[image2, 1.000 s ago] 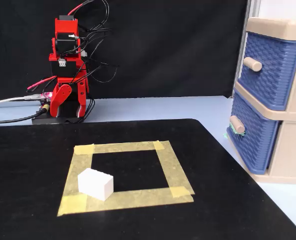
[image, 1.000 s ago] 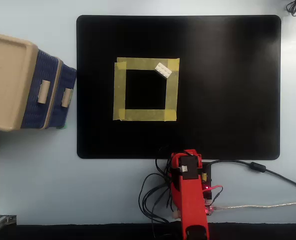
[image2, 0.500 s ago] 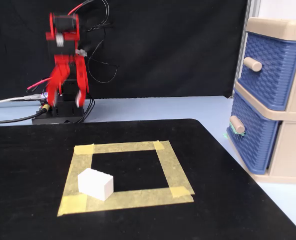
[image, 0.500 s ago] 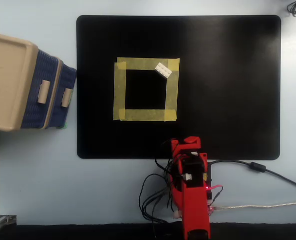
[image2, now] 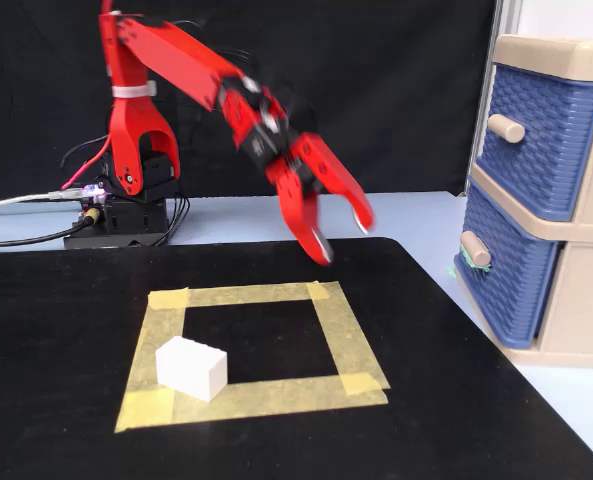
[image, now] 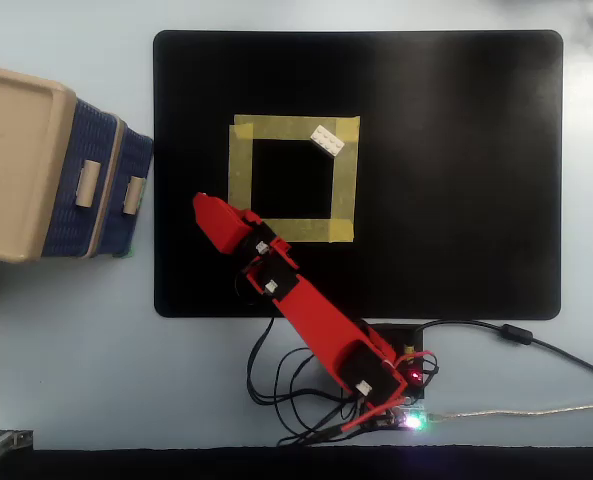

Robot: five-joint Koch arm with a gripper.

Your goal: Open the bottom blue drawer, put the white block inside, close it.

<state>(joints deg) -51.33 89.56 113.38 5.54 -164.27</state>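
The white block (image: 327,140) (image2: 190,367) lies on a corner of a yellow tape square on the black mat. The bottom blue drawer (image: 136,160) (image2: 511,275), with its beige handle (image: 133,195) (image2: 474,250), looks shut in the beige cabinet (image: 16,160) (image2: 576,60). My red gripper (image: 202,207) (image2: 341,232) is open and empty. It hangs above the mat, between the tape square and the cabinet, apart from the block and the drawer. It is motion-blurred in the fixed view.
The matching top blue drawer (image: 98,140) (image2: 536,140) sits nearer the cabinet's top. The yellow tape square (image: 241,180) (image2: 346,335) marks the mat (image: 456,180) (image2: 66,440). The arm's base and cables (image: 376,385) (image2: 116,215) stand at the mat's edge.
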